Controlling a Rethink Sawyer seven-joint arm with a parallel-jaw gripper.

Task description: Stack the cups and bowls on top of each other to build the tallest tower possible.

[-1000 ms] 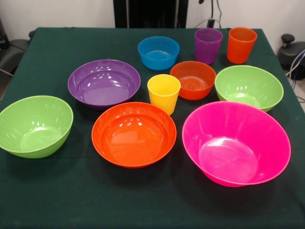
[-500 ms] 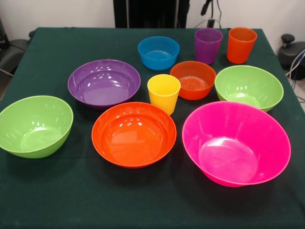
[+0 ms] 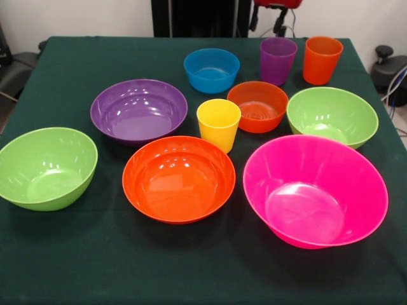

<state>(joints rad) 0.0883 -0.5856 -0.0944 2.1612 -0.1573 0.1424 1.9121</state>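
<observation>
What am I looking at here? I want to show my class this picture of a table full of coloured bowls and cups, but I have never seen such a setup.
This is a robot's work table, seen from a camera across from it. The red and black part at the top edge is the gripper of the robot arm; its two dark tips hang apart, holding nothing.

On the green table lie seven bowls, all apart, none stacked: pink, large orange, purple, two green, small orange and blue. Three cups stand upright: yellow, purple and orange.

The job is to stack them into a tower; it has not begun.
</observation>
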